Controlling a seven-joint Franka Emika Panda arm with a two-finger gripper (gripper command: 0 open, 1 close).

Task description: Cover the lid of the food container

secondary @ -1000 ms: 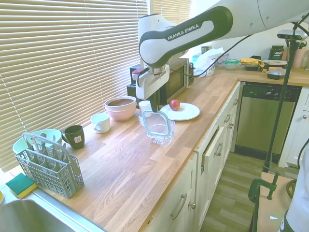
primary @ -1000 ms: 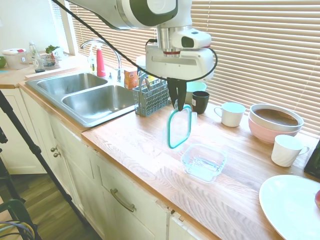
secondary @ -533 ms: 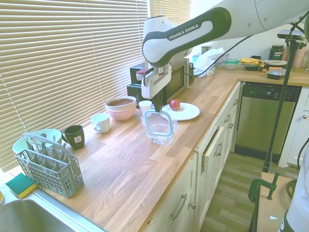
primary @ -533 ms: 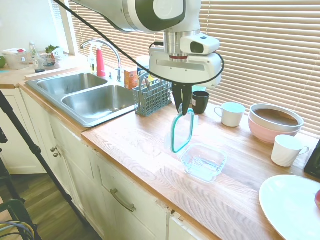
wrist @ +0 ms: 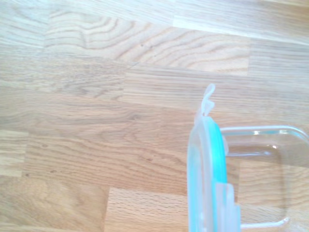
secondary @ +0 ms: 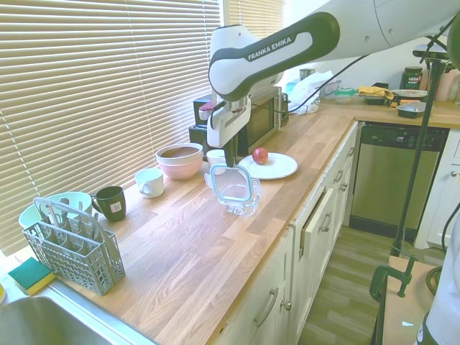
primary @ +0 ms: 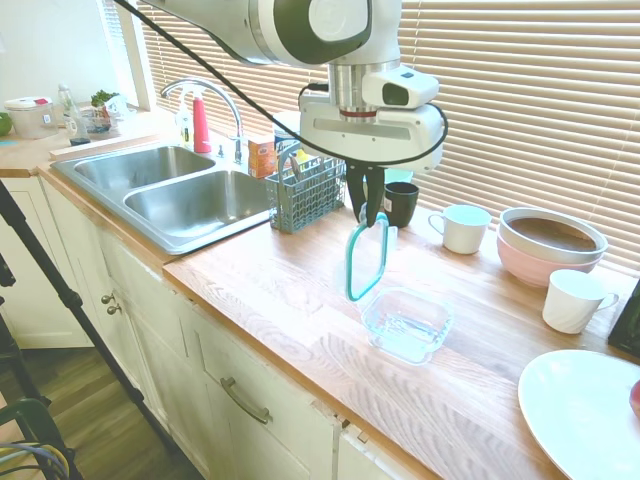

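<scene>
The gripper (primary: 366,212) points straight down over the wooden countertop (primary: 300,290), its two dark fingers (primary: 374,192) closed on the top edge of the lid (primary: 366,257). The lid hangs vertically below the fingers, on edge, with its lower edge just above the near rim of the food container (primary: 407,323); whether the two touch cannot be determined. The lid is a flat, rounded-square panel of clear plastic with a teal rim and small clear snap tabs; in the wrist view it appears edge-on (wrist: 207,169), partly overlapping one corner of the container (wrist: 260,179). The container is a shallow, clear, glass-like square dish with rounded corners, resting flat on the butcher-block surface, which shows a pronounced grain in pale and medium brown strips. Behind it, near the window blinds, stand a white mug (primary: 463,227) and a pink bowl (primary: 550,245).
</scene>
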